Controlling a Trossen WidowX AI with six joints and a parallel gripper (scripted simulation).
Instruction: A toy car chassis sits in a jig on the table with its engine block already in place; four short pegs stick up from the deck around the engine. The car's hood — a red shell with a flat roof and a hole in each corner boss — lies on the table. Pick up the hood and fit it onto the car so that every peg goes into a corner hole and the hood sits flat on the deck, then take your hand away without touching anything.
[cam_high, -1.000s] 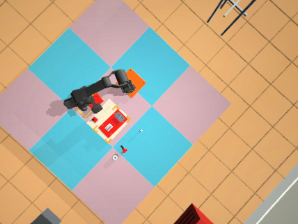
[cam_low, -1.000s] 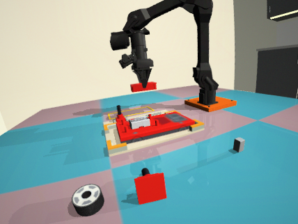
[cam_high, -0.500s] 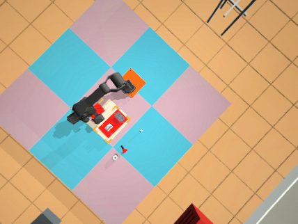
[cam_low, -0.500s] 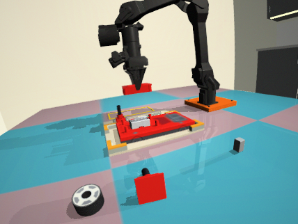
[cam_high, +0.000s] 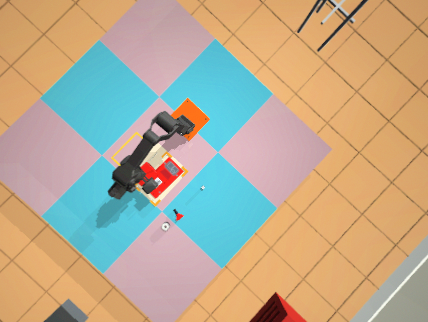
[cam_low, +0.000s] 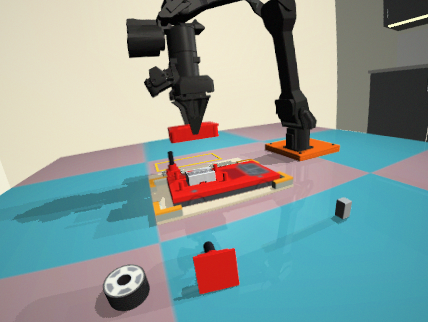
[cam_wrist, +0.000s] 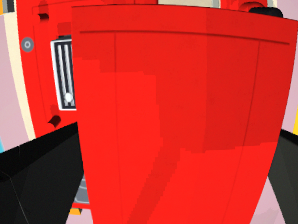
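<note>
claw grips hood above engine, which shows past hood's left edge in wrist view; peg alignment seems unclear.

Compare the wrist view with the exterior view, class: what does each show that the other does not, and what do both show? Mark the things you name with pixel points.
Only the wrist view: thin lines marked on the roof's upper face, seen from above.

Only the exterior view: the orange base plate (cam_high: 202, 121) (cam_low: 326, 149), the wheel (cam_high: 163, 227) (cam_low: 132, 300), the small grey block (cam_high: 202, 188) (cam_low: 343, 208) and the loose red square piece (cam_high: 178, 216) (cam_low: 216, 271).

Both: the red hood (cam_high: 146, 169) (cam_low: 176, 134) (cam_wrist: 185, 100) held in the hand (cam_low: 196, 131) (cam_wrist: 178, 133), and the engine block (cam_high: 157, 181) (cam_low: 201, 176) (cam_wrist: 64, 75) on the chassis (cam_high: 165, 171) (cam_low: 230, 182) (cam_wrist: 30, 90).
</note>
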